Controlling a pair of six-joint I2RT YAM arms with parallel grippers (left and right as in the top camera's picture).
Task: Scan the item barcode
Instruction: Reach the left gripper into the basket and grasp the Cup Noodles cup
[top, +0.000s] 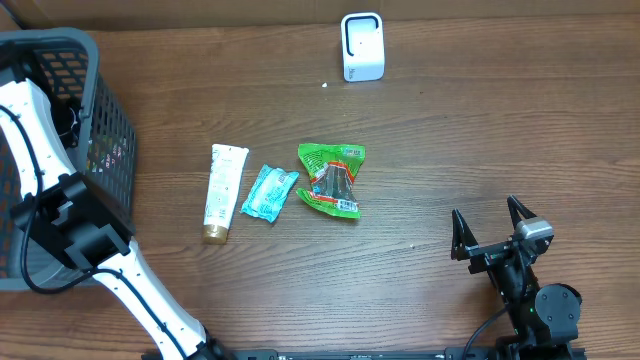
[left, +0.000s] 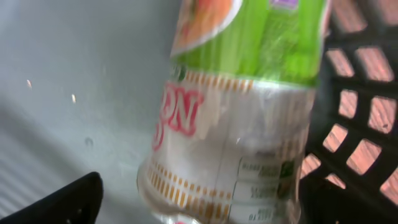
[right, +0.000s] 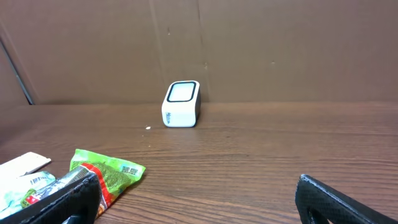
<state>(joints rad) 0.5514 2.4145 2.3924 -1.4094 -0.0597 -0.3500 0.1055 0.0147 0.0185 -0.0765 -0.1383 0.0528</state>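
We found the left end effector (left: 205, 208) inside the basket (top: 110, 110) and the right end effector (top: 485, 210) well above the tabletop (top: 450, 130).
The left jaws stood wide around a noodle cup (left: 236, 124), one finger (left: 62, 199) clear of it. The right jaws gaped empty, facing the scanner (top: 362, 47).

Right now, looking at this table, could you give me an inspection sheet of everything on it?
Surface: brown wooden table.
Job's things: white scanner at the far edge; cup noodle inside the grey basket; tube, blue packet and green packet lying mid-table.
Clutter: nothing seen.
Grippers: left gripper inside the basket, open, its visible finger clear of the cup noodle; right gripper open and empty.
Cables: black cable along the left arm.
Surroundings: brown cardboard wall behind.
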